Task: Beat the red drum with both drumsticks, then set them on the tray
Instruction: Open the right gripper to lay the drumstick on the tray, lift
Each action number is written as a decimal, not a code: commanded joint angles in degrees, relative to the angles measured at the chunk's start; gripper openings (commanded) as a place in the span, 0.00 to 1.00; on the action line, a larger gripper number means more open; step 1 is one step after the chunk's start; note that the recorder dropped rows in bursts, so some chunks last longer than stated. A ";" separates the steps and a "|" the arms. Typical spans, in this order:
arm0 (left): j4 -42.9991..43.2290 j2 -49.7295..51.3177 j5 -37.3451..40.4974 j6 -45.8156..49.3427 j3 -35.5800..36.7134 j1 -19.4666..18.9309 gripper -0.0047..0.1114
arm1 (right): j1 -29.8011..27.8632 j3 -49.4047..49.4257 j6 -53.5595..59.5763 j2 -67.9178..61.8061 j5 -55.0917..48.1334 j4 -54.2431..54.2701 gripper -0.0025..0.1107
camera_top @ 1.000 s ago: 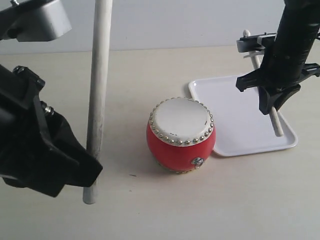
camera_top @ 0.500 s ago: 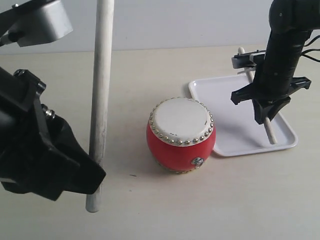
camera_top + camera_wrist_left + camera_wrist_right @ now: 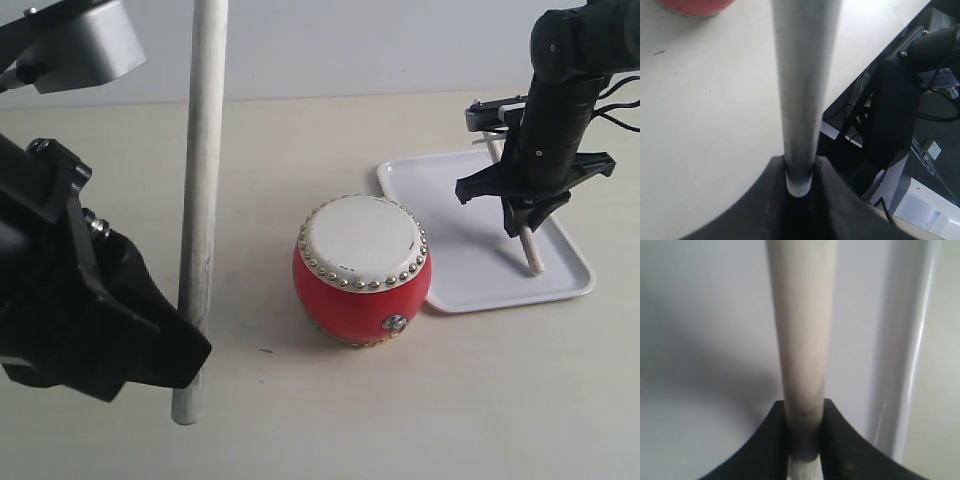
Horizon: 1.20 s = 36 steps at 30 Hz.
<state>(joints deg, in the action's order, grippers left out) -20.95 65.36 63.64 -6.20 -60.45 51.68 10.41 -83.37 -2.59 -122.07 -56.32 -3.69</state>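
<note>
Cream drumsticks point(image 3: 200, 180) clamped one in each end effector point(image 3: 188, 335), left beside red drum point(image 3: 350, 298), right end effector point(image 3: 525, 222) over tray point(image 3: 465, 275).

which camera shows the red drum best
The exterior view: the red drum sits whole there, with white skin, studs and side ring. The left wrist view catches only a sliver of its red body at the frame edge. The right wrist view shows none of it.

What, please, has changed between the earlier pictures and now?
The right gripper, still shut on the right drumstick, shifted slightly toward the red drum, over the tray. The left gripper, holding the left drumstick, barely moved. Drum and tray stayed put.
</note>
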 commanded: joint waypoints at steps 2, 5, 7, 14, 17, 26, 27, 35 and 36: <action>-0.46 -0.56 -0.10 -0.52 -0.41 0.22 0.04 | -0.36 -0.41 -0.72 -1.74 1.24 -0.34 0.02; -0.33 -0.56 -0.10 -0.52 -0.41 0.22 0.04 | -0.36 -0.41 -1.51 -2.16 1.14 0.02 0.02; -0.34 -0.56 -0.37 -0.52 -0.41 0.22 0.04 | -0.36 -0.41 -2.53 -2.04 1.14 0.02 0.02; -0.34 -0.56 -0.97 -0.52 -0.41 0.22 0.04 | -0.36 -0.41 -2.65 -2.03 1.14 0.02 0.07; -0.34 -0.56 -0.97 -0.52 -0.41 0.22 0.04 | -0.36 -0.41 -2.65 -2.03 0.70 0.05 0.15; 1.25 -0.56 -1.07 -0.37 -0.41 0.22 0.04 | -0.36 -0.41 -2.65 -0.11 -1.65 0.27 0.32; 1.37 -0.56 -1.20 -0.37 -0.41 0.22 0.04 | -0.36 -0.41 -2.65 0.59 -1.92 0.27 0.32; 3.39 -0.56 -3.25 -0.37 0.71 0.22 0.04 | -0.36 0.01 5.62 10.70 -4.71 9.40 0.32; 3.82 -0.56 -3.55 -0.17 1.24 0.22 0.04 | -0.36 0.38 8.08 12.70 -4.84 12.49 0.32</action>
<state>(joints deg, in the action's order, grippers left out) -18.41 65.36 61.35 -6.20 -60.21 51.68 10.18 -83.37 -1.09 -114.66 -59.88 1.35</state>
